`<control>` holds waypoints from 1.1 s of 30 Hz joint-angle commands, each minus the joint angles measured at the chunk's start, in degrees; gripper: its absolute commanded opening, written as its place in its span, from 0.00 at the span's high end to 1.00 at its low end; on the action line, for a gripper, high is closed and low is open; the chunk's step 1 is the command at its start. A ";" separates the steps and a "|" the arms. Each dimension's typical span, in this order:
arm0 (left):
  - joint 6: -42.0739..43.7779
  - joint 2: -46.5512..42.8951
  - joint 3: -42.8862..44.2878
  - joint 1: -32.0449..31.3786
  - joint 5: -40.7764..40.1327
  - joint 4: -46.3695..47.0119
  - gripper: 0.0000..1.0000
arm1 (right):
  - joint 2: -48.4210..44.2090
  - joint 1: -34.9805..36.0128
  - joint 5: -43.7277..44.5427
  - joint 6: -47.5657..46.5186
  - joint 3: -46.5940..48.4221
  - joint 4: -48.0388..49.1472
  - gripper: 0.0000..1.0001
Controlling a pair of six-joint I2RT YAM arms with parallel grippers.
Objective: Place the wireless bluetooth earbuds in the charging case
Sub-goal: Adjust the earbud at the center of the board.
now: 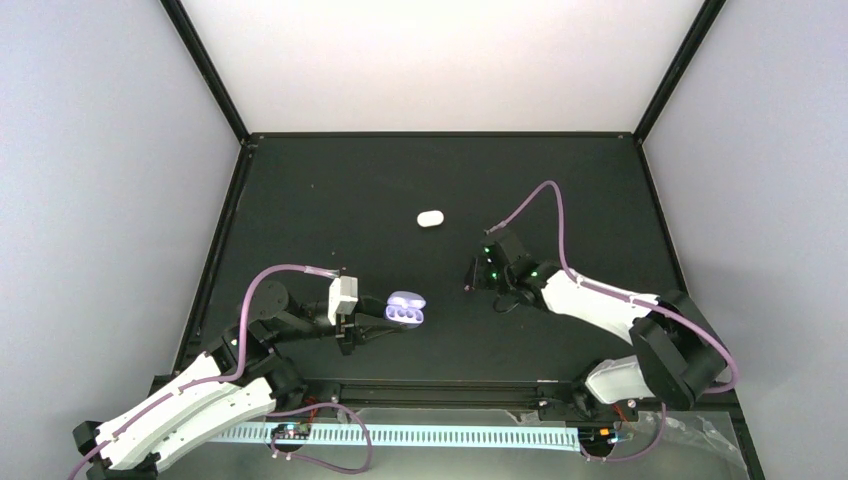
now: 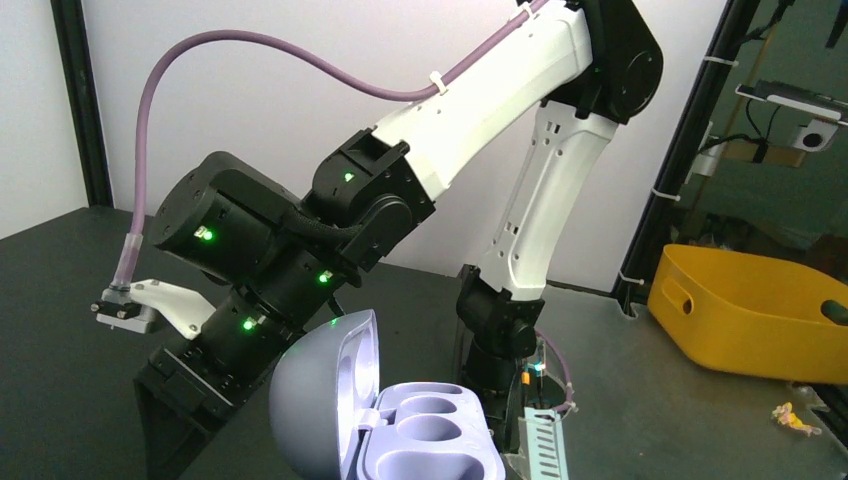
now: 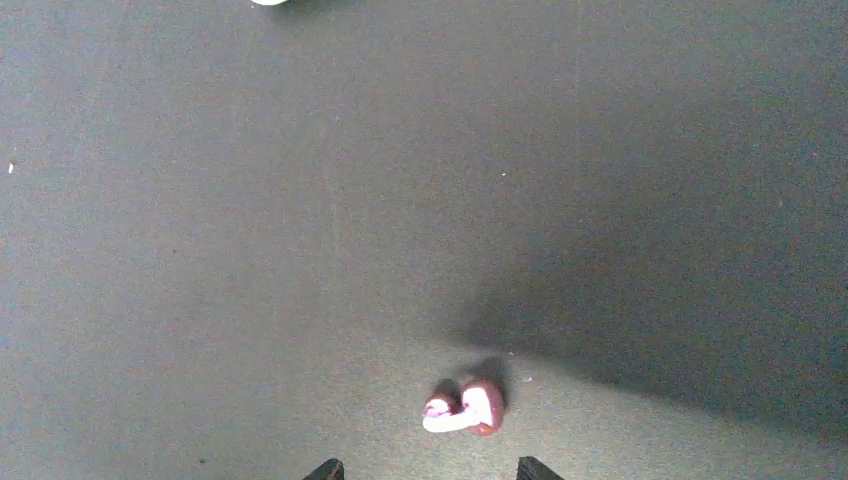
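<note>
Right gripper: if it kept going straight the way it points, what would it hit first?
Probably the small purple earbud, lying on the dark table just ahead of the right gripper, between its open fingertips. Depth is unclear; it might meet the table first.

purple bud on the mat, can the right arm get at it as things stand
Probably yes: the bud lies bare on the mat just ahead of the open right pincer, with nothing between them.

Bright overhead light; soft shadows; wrist views grainy.
</note>
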 commanded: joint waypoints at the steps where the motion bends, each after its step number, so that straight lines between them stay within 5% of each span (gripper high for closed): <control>1: -0.22 -0.57 1.14 -0.15 -0.69 0.09 0.98 | 1.53 0.96 3.96 3.57 2.94 -2.64 0.56; 9: -0.22 -1.81 1.18 -0.15 -0.98 -0.41 0.98 | 4.14 -1.54 3.05 -3.54 4.97 -0.83 0.49; 20: -0.29 -2.10 1.18 -0.15 -1.06 -0.77 0.98 | 11.29 -3.47 6.53 -7.84 7.47 -2.73 0.73; 33: -0.31 -1.66 1.10 -0.15 -0.98 -0.67 0.98 | 15.10 -3.48 -1.84 -8.44 6.46 0.47 0.77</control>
